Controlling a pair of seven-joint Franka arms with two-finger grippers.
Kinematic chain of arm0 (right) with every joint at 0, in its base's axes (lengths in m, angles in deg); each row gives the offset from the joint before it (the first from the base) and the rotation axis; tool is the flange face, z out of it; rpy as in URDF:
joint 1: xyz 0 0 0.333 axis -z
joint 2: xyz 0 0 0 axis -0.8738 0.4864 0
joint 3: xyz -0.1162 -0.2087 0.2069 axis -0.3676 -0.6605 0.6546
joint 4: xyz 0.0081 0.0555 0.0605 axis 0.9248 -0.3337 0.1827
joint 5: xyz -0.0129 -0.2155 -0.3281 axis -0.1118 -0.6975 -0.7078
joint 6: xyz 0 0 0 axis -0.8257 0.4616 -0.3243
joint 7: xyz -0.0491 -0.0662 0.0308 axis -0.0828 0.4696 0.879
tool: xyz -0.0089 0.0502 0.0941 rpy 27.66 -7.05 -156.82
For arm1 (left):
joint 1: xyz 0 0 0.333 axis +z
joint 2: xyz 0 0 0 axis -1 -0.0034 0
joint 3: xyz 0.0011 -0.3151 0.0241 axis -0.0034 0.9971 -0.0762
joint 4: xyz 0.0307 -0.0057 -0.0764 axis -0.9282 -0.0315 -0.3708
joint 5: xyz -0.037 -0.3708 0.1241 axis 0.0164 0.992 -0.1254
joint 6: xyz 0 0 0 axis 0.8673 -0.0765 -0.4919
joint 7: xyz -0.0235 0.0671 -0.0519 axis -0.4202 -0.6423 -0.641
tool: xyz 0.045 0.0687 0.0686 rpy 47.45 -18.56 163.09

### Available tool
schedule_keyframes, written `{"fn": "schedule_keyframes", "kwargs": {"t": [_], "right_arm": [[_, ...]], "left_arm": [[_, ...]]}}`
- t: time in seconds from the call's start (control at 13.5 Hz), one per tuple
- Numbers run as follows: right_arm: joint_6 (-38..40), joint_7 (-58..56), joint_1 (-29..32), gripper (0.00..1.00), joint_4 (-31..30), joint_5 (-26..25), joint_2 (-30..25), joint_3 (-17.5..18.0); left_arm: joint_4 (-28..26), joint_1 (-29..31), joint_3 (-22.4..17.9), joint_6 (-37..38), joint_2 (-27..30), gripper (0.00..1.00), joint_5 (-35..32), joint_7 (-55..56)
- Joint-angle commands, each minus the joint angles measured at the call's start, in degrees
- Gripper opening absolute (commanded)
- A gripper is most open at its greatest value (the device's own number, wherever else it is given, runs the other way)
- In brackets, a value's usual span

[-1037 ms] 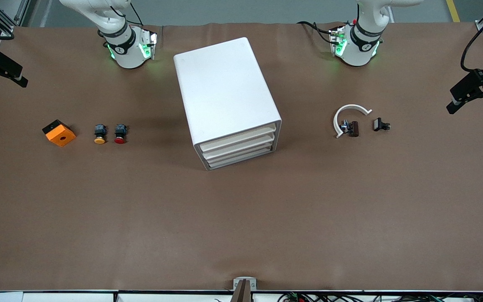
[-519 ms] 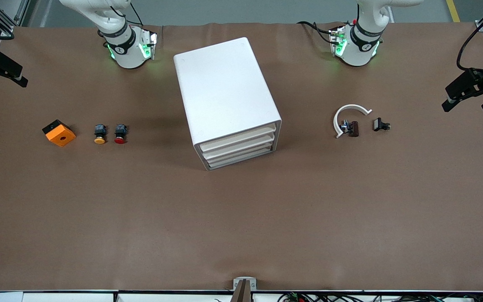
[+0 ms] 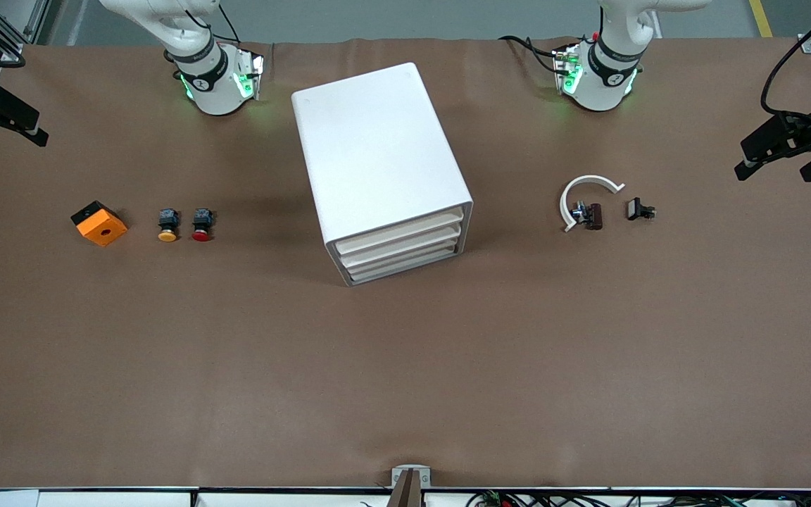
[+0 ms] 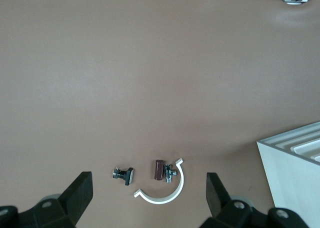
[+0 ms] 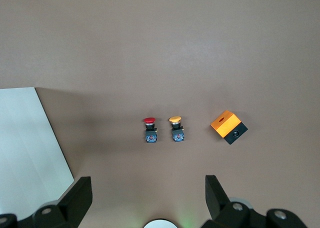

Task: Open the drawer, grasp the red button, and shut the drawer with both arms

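Note:
The white cabinet (image 3: 377, 155) stands mid-table, all three drawers shut; the middle drawer (image 3: 400, 246) shows its off-white front. The red-capped button (image 3: 201, 225) lies on the table toward the right arm's end, beside a yellow-capped button (image 3: 167, 225); it also shows in the right wrist view (image 5: 149, 130). My right gripper (image 3: 8, 134) is open and empty, high over the table's edge at its own end (image 5: 147, 190). My left gripper (image 3: 774, 172) is open and empty, high over the table's edge at its own end (image 4: 148, 188).
An orange square block (image 3: 99, 223) lies beside the yellow-capped button. Toward the left arm's end lie a white curved clip (image 3: 585, 193), a small brown part (image 3: 594, 215) and a small black part (image 3: 639, 210). The cabinet's corner shows in the left wrist view (image 4: 295, 173).
My left gripper has drifted a little inward over the table from its end. The right gripper, the cabinet and the buttons have not moved.

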Motion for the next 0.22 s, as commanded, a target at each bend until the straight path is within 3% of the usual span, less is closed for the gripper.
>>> {"fn": "schedule_keyframes", "kwargs": {"t": [0.0, 0.15], "right_arm": [[0.03, -0.80, 0.86, 1.00, -1.12, -0.54, -1.47, 0.40], [0.03, -0.80, 1.13, 1.00, -1.21, -0.54, -1.47, 0.40]], "left_arm": [[0.90, -0.63, -0.03, 1.33, -0.30, 1.00, -2.45, -0.02], [0.90, -0.55, -0.03, 1.41, -0.48, 1.00, -2.46, -0.11]]}}
